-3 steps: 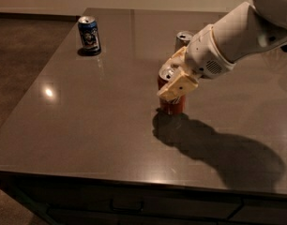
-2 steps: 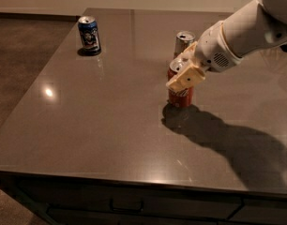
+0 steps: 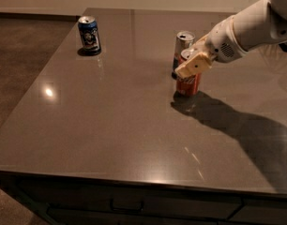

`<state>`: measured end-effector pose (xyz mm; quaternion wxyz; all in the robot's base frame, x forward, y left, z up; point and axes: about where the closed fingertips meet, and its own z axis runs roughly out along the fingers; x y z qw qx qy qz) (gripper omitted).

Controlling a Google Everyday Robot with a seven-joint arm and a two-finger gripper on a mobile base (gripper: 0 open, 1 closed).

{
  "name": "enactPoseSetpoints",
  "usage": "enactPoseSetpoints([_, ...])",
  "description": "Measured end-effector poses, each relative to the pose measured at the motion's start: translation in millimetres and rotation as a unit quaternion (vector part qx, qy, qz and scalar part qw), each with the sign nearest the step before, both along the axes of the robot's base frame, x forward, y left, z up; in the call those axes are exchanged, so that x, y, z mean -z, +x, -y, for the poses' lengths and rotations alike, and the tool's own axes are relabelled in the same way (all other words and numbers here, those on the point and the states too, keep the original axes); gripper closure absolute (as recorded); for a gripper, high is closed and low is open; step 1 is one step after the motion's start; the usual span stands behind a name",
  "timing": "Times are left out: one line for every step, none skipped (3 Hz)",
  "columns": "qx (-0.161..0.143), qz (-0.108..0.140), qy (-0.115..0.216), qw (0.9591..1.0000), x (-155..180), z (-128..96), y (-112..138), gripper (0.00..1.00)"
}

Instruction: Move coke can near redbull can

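The red coke can [image 3: 188, 84] stands on the dark table [image 3: 110, 116], right of centre. The taller silver redbull can [image 3: 182, 46] stands just behind it, close on its left. My gripper [image 3: 192, 64] reaches in from the right on a white arm and is opening around the coke can's upper part. Its tan finger [image 3: 193, 65] covers the can's front. The coke can's base looks to be at or just above the tabletop.
A dark blue can [image 3: 89, 35] stands at the far left of the table. The table's front edge [image 3: 134, 177] runs along the bottom, with a drawer face below. Brown floor lies to the left.
My gripper has carried the coke can back and to the right, toward the redbull can. The two cans now stand close together. The blue can has not moved.
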<state>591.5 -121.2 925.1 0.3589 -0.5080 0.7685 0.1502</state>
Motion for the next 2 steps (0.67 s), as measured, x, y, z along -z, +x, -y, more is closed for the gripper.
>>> enactPoseSetpoints([0.022,0.002,0.011,0.9997,5.0,11.8,15.7,0.61])
enactPoseSetpoints([0.036,-0.001,0.022,0.9991,12.6,21.6,23.2,0.37])
